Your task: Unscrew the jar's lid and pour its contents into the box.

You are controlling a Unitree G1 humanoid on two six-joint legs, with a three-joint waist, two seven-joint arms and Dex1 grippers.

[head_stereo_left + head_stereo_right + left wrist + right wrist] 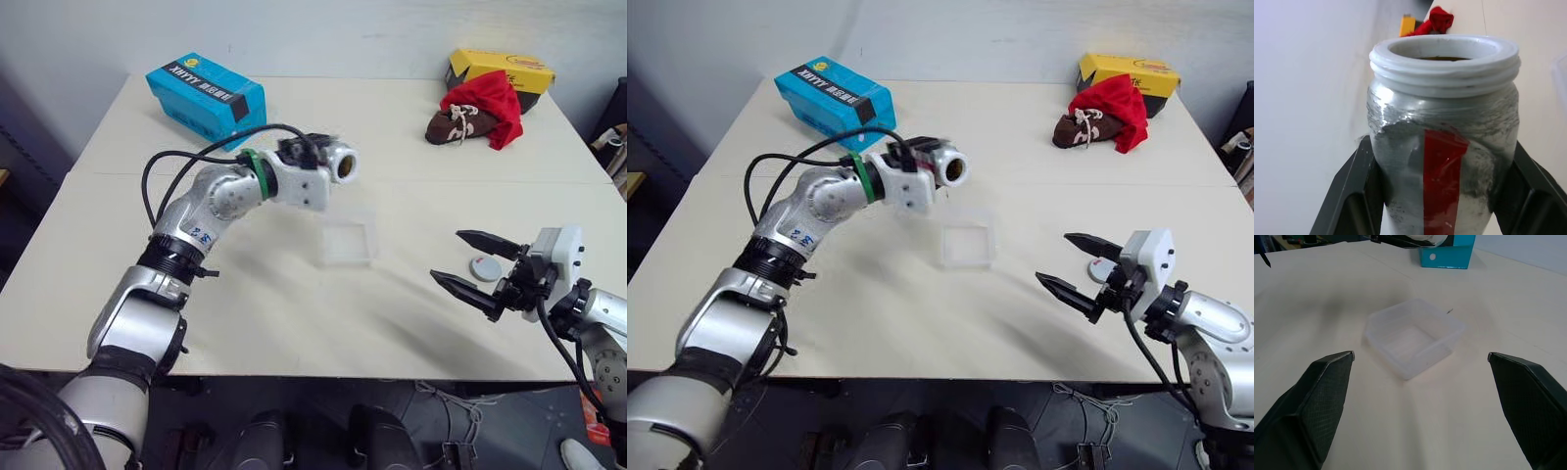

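A lab-like test room: a plain white table (294,323) against a bare wall, loose cables (460,421) on the floor beneath.

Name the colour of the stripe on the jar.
Red, on the jar; clearest in the left wrist view.

One jar (343,163), one lid (485,267), one box (349,238), two cartons (206,90), one shoe (460,124).

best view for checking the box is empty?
Right wrist view: the box sits centred, its inside visible and empty. Both eye views show it small on the table, below the tilted jar.
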